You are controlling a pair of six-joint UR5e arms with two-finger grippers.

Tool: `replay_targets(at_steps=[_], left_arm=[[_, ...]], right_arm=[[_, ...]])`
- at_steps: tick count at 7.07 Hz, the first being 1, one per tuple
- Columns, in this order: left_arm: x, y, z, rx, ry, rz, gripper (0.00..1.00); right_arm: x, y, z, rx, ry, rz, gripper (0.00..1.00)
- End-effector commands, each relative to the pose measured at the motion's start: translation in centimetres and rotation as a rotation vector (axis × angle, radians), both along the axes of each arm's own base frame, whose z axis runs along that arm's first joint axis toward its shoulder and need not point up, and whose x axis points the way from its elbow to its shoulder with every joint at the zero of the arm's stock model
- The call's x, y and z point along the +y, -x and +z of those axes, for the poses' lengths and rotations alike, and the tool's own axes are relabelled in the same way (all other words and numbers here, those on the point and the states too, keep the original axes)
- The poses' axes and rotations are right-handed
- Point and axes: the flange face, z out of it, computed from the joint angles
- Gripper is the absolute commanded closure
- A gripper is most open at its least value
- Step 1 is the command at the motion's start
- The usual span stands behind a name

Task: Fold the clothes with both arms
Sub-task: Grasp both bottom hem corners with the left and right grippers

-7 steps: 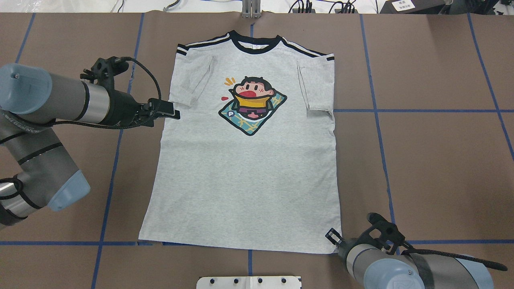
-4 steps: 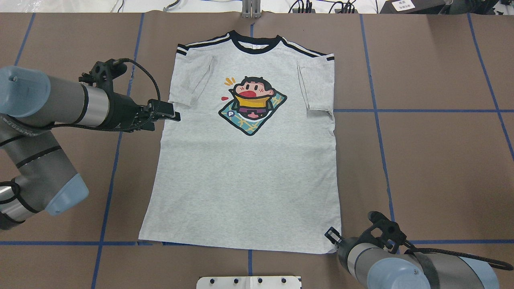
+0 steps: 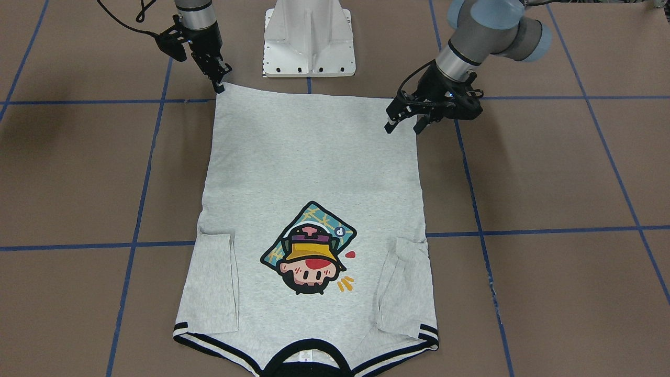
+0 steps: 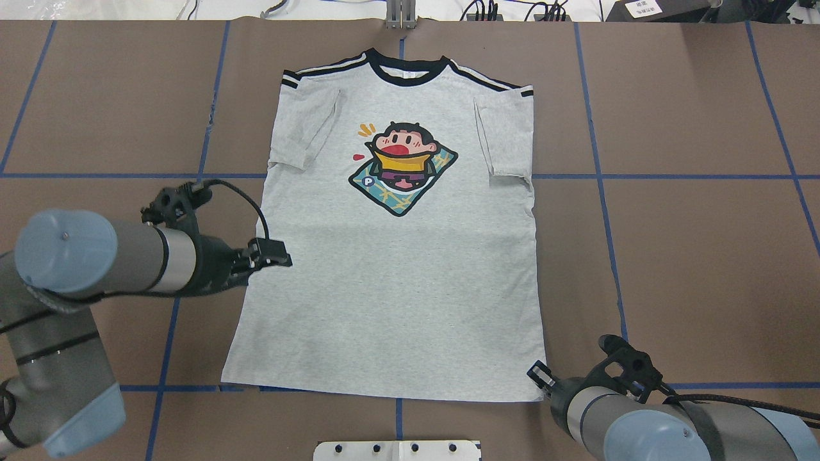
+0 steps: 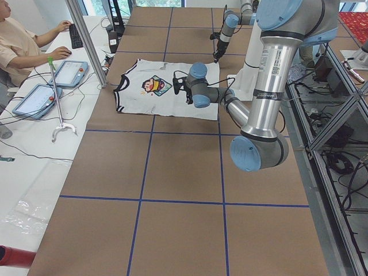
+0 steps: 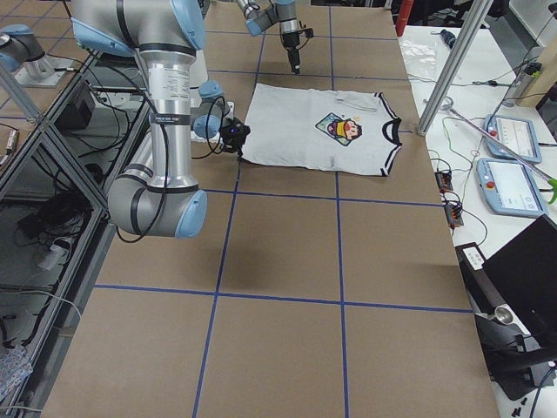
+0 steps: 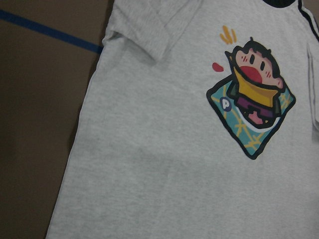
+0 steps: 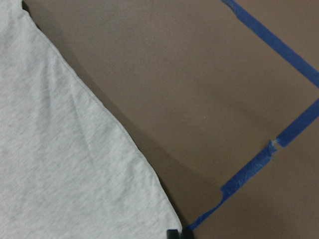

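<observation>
grey t-shirt (image 4: 391, 288) lay flat and face up on the table (image 4: 672, 256), collar (image 4: 407, 67) on the far side from the robot, hem toward it. both sleeves (image 4: 304, 128) were folded in over the chest either side of the cartoon print (image 4: 402, 169). thin knit cloth, judged light, limp and a bit clingy. no stiffness, so it would sag and crease if lifted from one point. best taken at two matching spots, the hem corners or the side edges, pinching low so only the wanted layers came up. left gripper (image 3: 403, 123) hovered over the shirt's left side edge about mid-body, fingers clearly apart, nothing in them. right gripper (image 3: 220, 84) sat right at the right hem corner (image 4: 535, 394), pointing down. its fingers looked close together but were too small in view, so i cannot tell whether it was pinching cloth. surface was brown paper with blue tape lines (image 4: 672, 176) in a grid, flat and matte, probably enough grip to hold the cloth from sliding. white base (image 3: 309, 42) stood just behind the hem. room: person (image 5: 17, 46) seated at a side desk with tablets (image 5: 37, 100) past the collar end, metal frame post (image 5: 86, 43) beside it.
</observation>
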Motion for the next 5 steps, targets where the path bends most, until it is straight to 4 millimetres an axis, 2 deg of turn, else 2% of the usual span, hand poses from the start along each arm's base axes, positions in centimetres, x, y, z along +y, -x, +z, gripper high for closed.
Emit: replay_targets(at_steps=[1, 3, 5], left_arm=[[7.7, -3.7, 3.3, -0.107, 0.061, -0.034, 0.08], [8.8, -3.9, 4.2, -0.187, 0.085, -0.020, 0.09], [9.4, -3.6, 4.1, -0.234, 0.096, -0.012, 0.09]], right_arm=[[-0.3, -0.6, 0.7, 0.014, 0.000, 0.007, 1.00], [-0.4, -0.7, 0.8, 0.016, 0.000, 0.008, 1.00], [-0.7, -0.9, 0.7, 0.015, -0.001, 0.015, 1.00]])
